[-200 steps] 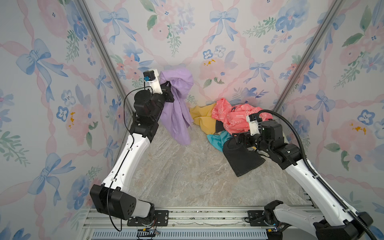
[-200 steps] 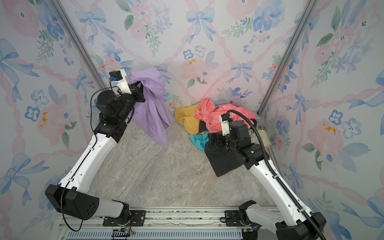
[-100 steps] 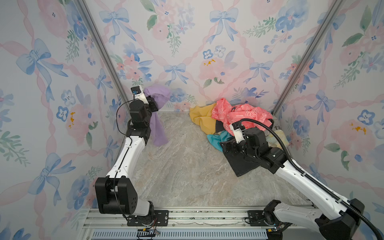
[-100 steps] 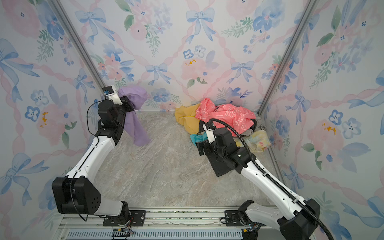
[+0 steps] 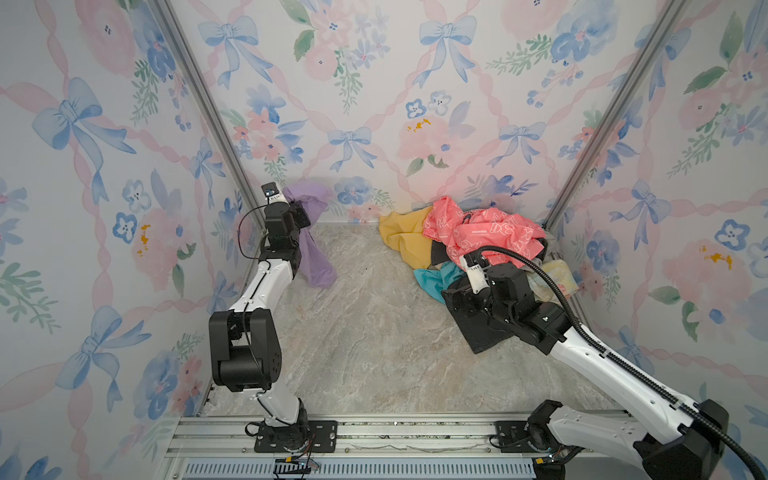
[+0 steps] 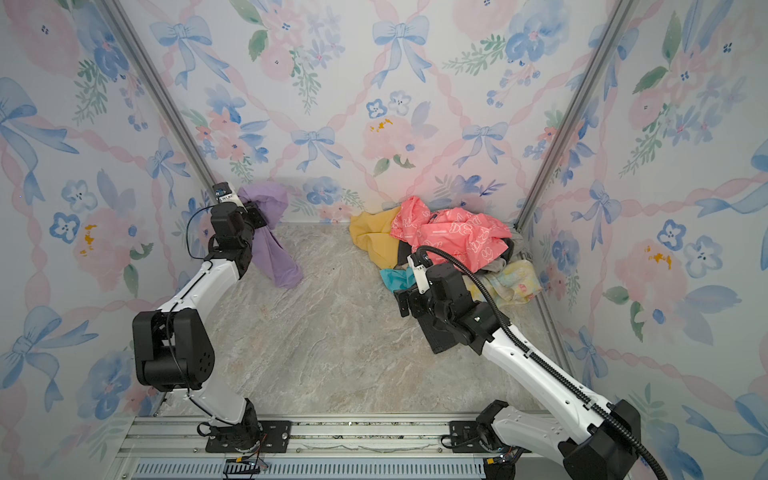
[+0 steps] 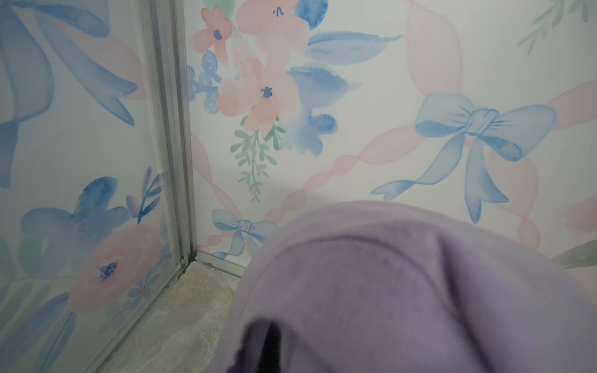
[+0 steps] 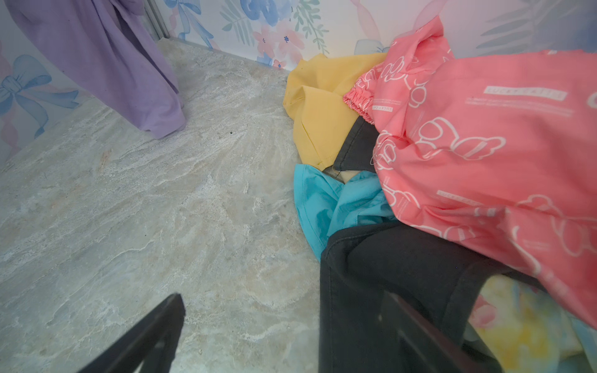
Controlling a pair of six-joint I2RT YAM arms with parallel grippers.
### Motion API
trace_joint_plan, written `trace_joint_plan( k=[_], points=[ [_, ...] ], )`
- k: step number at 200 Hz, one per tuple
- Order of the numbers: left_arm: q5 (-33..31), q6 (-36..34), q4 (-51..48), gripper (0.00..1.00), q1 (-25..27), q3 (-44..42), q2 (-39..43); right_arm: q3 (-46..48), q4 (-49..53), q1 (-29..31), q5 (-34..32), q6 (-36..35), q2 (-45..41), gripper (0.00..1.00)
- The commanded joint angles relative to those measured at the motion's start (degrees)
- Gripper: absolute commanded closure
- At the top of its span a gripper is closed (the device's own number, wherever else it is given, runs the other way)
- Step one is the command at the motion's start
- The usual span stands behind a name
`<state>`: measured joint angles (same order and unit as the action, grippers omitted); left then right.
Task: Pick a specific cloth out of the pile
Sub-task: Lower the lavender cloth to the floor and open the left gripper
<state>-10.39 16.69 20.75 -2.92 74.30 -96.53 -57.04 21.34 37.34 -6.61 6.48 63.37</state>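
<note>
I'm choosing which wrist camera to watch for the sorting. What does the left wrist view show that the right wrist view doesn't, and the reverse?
Only the left wrist view: the purple cloth bunched up close, filling much of the picture. Only the right wrist view: the pile of pink, yellow, teal, dark and pale patterned cloths, the open right gripper, and the purple cloth's loose end hanging down toward the floor. Both: the purple cloth, the marbled floor and the flowered wall.
</note>
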Motion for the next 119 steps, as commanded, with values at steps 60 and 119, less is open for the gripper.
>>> trace_joint_plan(
  k=[60,119],
  points=[
    [-2.5,-3.2,-9.0,1.0,-3.4,-3.1,-9.4,4.0,-7.3,-2.8,0.8,-0.1,1.5,0.02],
    [-6.1,-4.6,-17.8,1.0,-3.5,-1.5,-12.9,6.9,-10.8,-5.1,4.0,1.5,2.6,0.02]
  ],
)
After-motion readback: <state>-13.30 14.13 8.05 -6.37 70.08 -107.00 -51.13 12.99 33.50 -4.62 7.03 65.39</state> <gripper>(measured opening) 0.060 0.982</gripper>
